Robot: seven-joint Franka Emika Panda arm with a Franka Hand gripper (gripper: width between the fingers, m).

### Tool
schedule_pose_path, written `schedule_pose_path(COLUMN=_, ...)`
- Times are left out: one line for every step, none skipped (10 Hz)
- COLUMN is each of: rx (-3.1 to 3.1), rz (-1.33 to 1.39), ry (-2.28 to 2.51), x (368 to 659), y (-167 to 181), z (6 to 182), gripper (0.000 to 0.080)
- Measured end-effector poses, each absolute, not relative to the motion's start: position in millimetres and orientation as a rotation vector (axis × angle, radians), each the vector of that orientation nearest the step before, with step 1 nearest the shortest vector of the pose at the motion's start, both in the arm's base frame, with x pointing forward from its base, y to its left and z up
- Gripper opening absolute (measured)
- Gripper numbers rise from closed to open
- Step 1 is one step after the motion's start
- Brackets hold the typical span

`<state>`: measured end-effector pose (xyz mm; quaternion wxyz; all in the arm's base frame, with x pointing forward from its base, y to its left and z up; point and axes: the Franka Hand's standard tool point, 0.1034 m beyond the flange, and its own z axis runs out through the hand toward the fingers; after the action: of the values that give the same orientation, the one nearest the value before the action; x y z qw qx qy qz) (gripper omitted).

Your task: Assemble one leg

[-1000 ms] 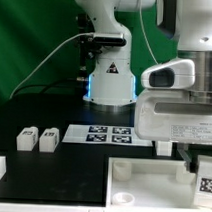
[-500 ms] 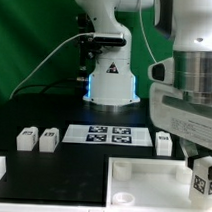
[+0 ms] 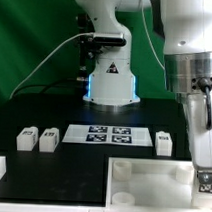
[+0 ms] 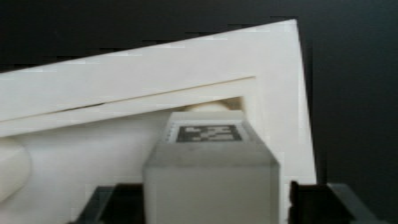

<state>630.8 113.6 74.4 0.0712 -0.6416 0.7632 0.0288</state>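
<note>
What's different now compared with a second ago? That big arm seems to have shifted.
The arm has turned its wrist, keeping the leg in its tool above the corner of the white top. This uncovered a third loose leg on the table. The two legs and the marker board stayed put.

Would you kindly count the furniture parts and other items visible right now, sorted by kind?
Legs: 4, two side by side, one near the marker board, one in the hand.
Square top: 1.
Marker board: 1.
Total: 6.
</note>
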Motion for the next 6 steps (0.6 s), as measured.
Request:
schedule_pose_path(rx=-1.930, rz=0.087, ry=2.294, x=631, y=114, z=74.1, gripper=0.0512)
schedule_pose_path(rx=-1.998, rz=0.079, ry=2.233, x=631, y=114, z=73.3, gripper=0.0512)
schedule_pose_path(rx=-2.132, rz=0.061, ry=2.098, x=630, y=119, z=71.5, gripper=0.0621)
schedule_pose_path(rx=-2.283, rz=0.073, ry=1.942, x=626, y=123, z=71.2, gripper=0.0641)
schedule_pose_path(rx=-2.496, rz=0.055, ry=1.681, x=626, y=126, z=72.2, gripper=0.0641)
schedule_pose_path(rx=-2.530, rz=0.046, ry=1.627, x=626, y=125, z=71.8, gripper=0.0648)
